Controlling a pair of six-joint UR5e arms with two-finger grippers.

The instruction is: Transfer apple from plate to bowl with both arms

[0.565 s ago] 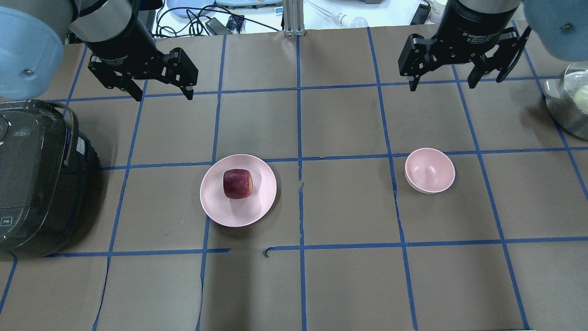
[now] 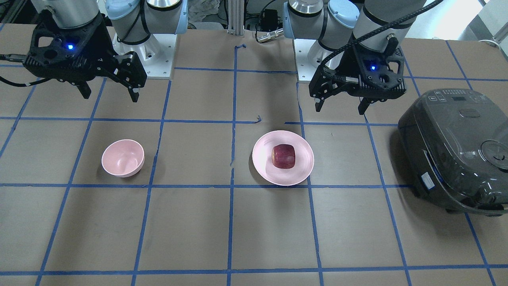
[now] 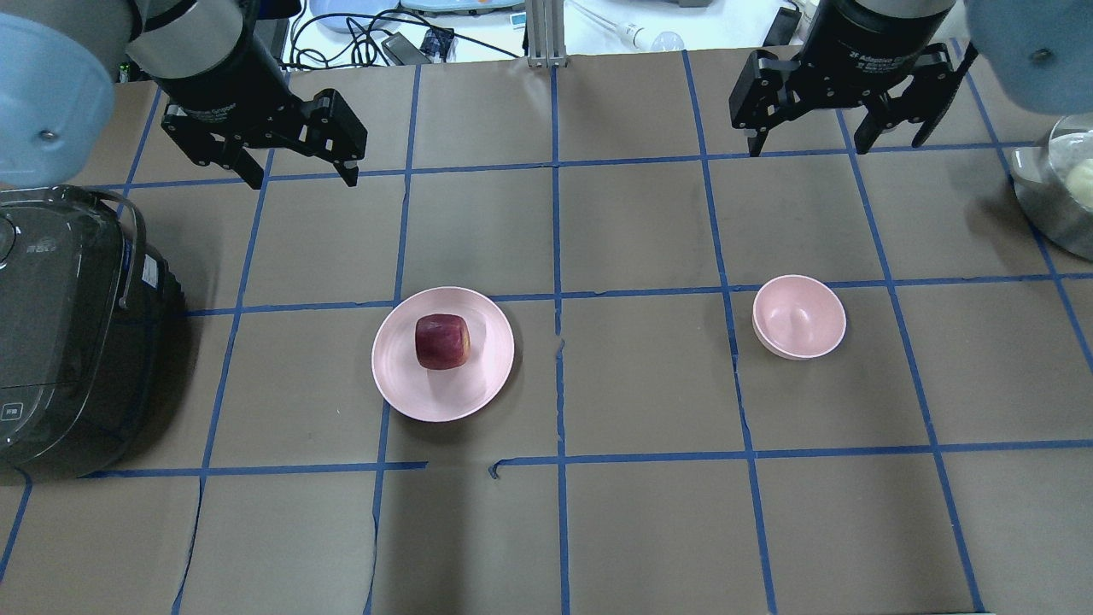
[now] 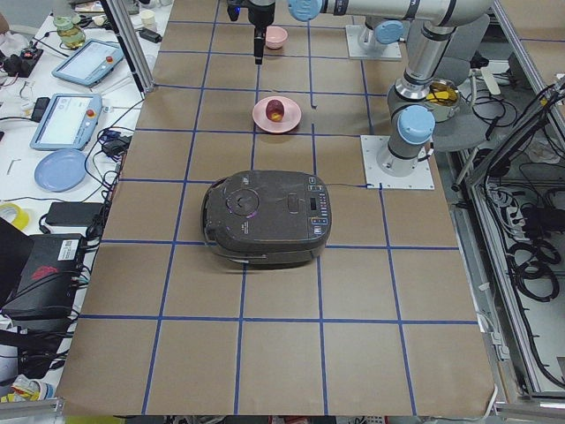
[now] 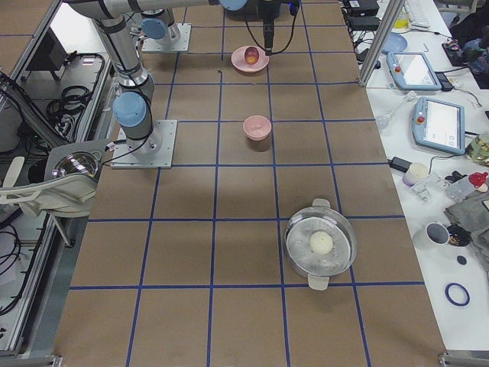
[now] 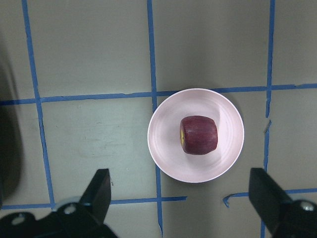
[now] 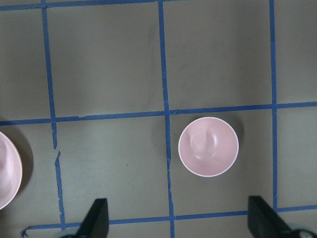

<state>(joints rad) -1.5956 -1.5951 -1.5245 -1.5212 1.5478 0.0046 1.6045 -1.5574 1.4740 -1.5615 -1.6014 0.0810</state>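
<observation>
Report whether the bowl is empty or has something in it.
Empty. The right wrist view looks straight into the bowl and shows only its bare pink inside; the apple lies on the plate.

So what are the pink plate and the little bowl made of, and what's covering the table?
The plate looks like smooth plastic or melamine, possibly glazed ceramic: it shows soft glossy highlights on an even pale pink. The bowl matches it and is slightly more matte. The table cover looks like tan vinyl: it is smooth, with a faint sheen between the blue tape lines.
</observation>
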